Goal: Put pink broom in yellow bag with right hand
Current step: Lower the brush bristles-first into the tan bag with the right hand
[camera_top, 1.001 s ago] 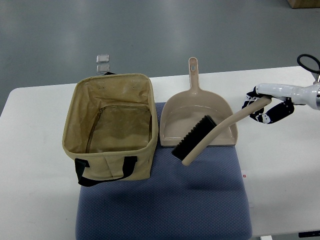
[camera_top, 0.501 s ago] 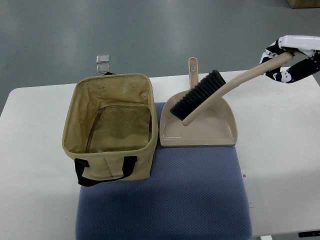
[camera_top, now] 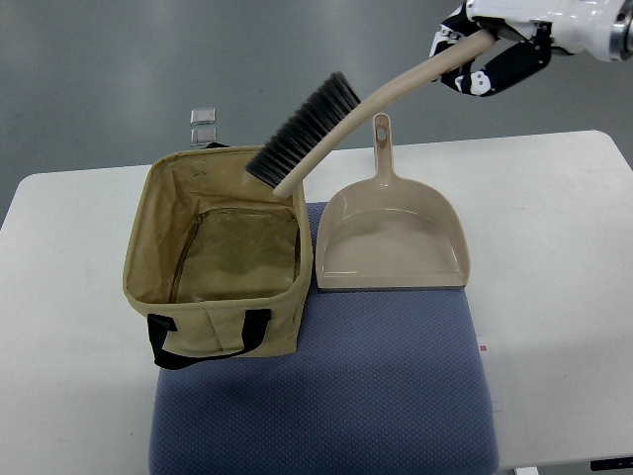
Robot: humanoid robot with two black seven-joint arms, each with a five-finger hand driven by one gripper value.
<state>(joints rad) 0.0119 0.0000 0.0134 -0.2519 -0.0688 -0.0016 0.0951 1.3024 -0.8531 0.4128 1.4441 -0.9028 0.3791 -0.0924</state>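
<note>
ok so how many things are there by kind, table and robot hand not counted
bag: 1
broom, held by the right hand: 1
dustpan: 1
blue mat: 1
small clear pieces behind the bag: 2
total: 6

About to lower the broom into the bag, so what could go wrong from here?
The right hand grips the broom at the very end of its handle, so the brush head could swing or slip. The head hangs over the bag's far right rim and may catch the soft wall. The long handle may pass low over the dustpan.
</note>
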